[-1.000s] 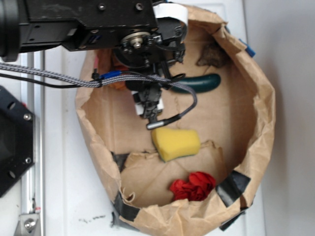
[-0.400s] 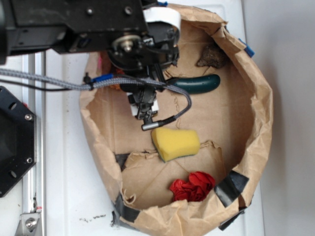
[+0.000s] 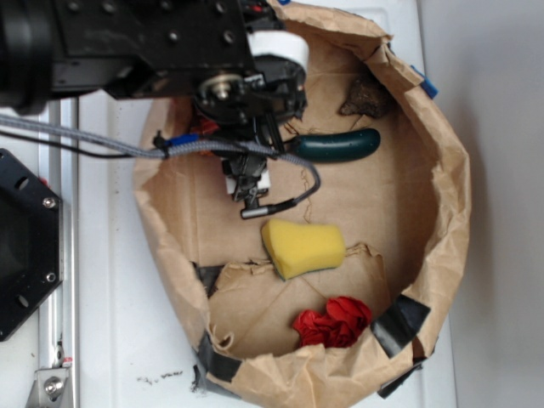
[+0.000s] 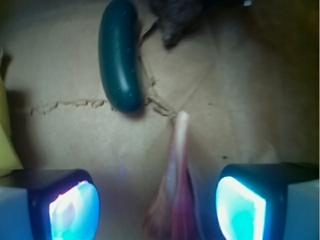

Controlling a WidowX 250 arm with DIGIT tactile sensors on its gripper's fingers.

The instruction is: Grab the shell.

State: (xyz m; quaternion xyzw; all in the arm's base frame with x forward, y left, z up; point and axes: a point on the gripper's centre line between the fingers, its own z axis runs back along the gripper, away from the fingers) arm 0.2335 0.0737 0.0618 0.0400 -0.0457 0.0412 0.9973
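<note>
Shell point(image 4: 172, 200): pinkish-tan, blurred in the wrist view, with a long pale tip pointing toward the cucumber. It lies on the brown paper floor between the two fingers, touching neither. In the exterior view it is hidden under the arm.

Hand point(image 4: 157, 207): wide open, holding nothing. Both fingertip pads point(image 4: 75, 210) glow blue-white, one on each side of the shell. From the exterior view the hand point(image 3: 248, 183) hangs inside the bag, just beside the cucumber's near end.

Cucumber point(image 3: 337, 145): dark green, lying flat on the bag floor; the landmark for the entries below.

Paper bag point(image 3: 442, 195): brown, rim rolled down, patched with black tape, surrounding the cucumber and all the other items. It stands on a white worktop point(image 3: 102, 280).

Rock point(image 3: 366, 96): rough, dark brown, near the cucumber's far end, by the bag wall.

Sponge point(image 3: 303, 247): yellow, near the cucumber, on its other side from the rock.

Red cloth point(image 3: 333, 323): crumpled, well apart from the cucumber, beyond the sponge.
</note>
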